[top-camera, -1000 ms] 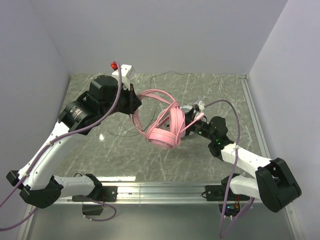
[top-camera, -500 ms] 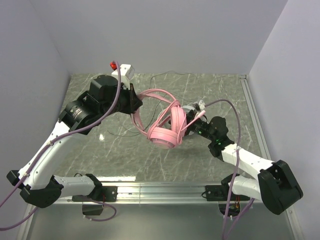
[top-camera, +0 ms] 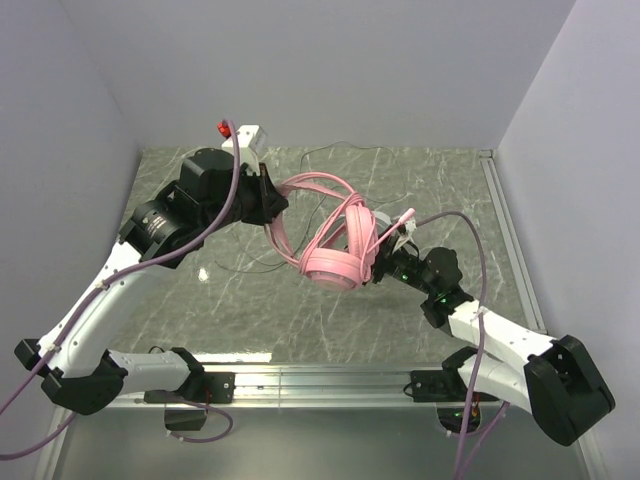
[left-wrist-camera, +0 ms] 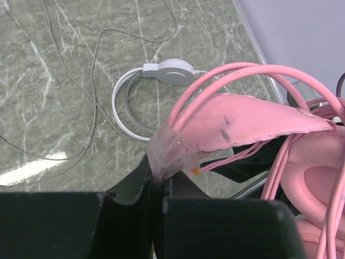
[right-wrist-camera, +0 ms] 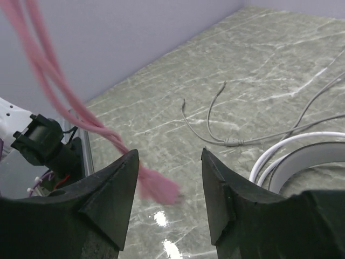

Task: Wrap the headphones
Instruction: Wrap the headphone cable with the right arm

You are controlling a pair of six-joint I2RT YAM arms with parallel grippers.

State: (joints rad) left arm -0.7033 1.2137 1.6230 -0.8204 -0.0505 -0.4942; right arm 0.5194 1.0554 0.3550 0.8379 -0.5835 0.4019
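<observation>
While the left arm reaches from the left side over the marble table point(top-camera: 250, 310), the left gripper point(top-camera: 268, 203) is clenched on one end of the band of the pink headphones point(top-camera: 335, 262). In the left wrist view the two black fingers are pressed together with the pink band pinched between them. The headset hangs in the air over the middle of the table, with its ear cups lower and to the right of the gripper. Loops of the thin pink cable point(left-wrist-camera: 226, 73) arch over the band and run down beside the ear cups.

Behind the pink headset, the white headphones point(left-wrist-camera: 161, 72) lie flat on the table. Their thin pale cable point(left-wrist-camera: 94, 108) is spread in loose curves over the marble.

To the right of the pink ear cups is the right gripper point(top-camera: 385, 262), just beside them. In the right wrist view its jaws stand apart and they grasp nothing firmly. A blurred piece of the pink cable comes down from the upper left and ends in the gap between the fingers. I cannot tell if it touches them. Part of the white band shows at the right edge of that view.
</observation>
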